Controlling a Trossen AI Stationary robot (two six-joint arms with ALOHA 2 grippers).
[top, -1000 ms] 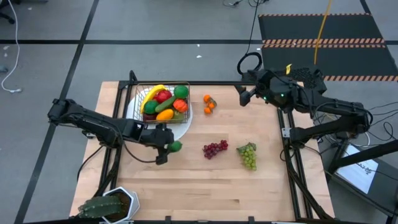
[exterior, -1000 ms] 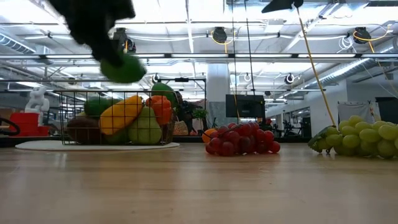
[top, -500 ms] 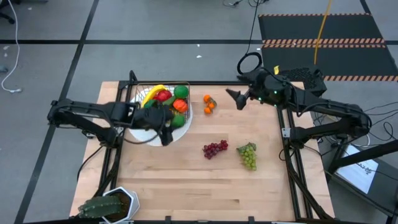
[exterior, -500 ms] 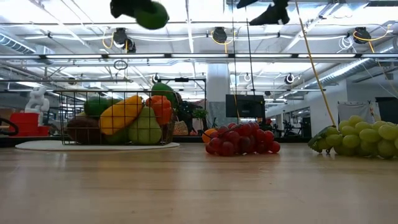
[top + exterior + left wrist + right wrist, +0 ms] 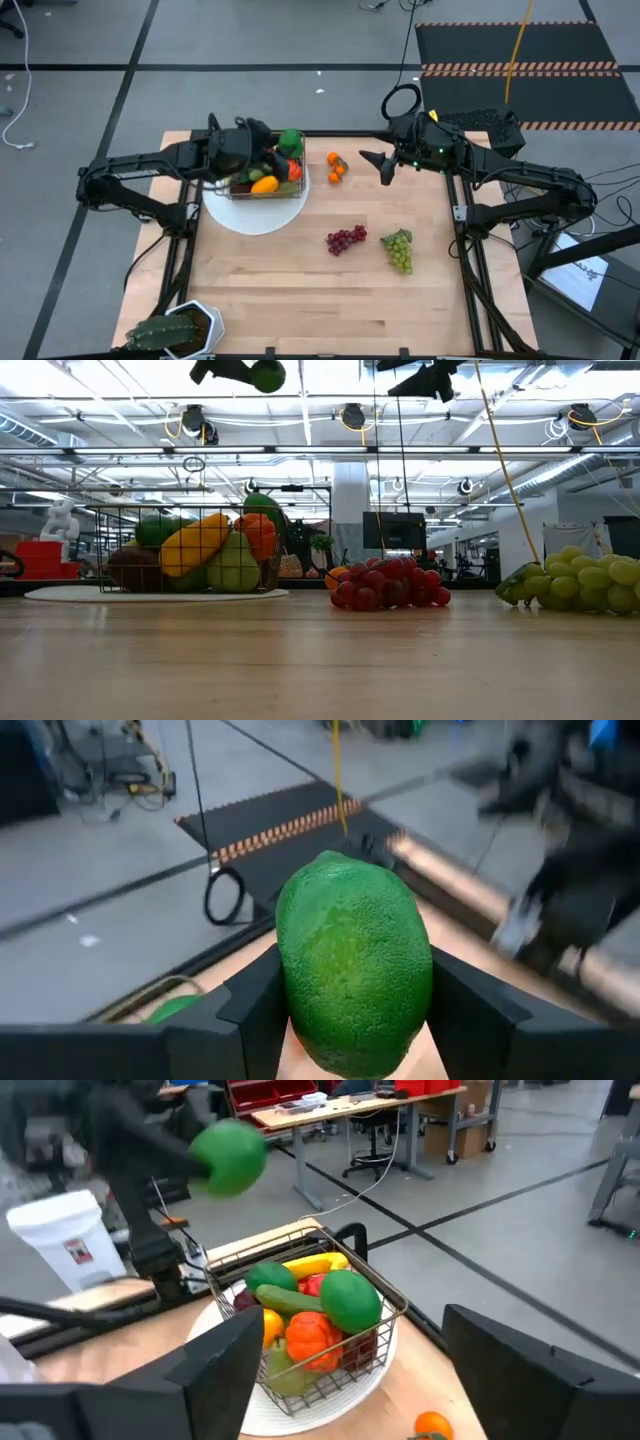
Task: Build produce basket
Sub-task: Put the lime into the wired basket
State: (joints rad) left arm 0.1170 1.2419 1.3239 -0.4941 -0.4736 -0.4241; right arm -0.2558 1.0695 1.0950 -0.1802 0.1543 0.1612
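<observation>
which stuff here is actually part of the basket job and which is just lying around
Part of the job:
- basket, already holding produce
- lime, gripped by the left gripper above the basket
- red grapes, green grapes and small orange fruits, loose on the table
- right gripper, jaws open, over the table's far side

Just lying about:
- white plate under the basket
- potted plant at the table's near corner

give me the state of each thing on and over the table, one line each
left gripper: shut on lime, raised over the basket
lime: held, in the air
basket: on the white plate, full of produce
right gripper: open, empty, above the table
purple grapes: loose on table
green grapes: loose on table
</observation>
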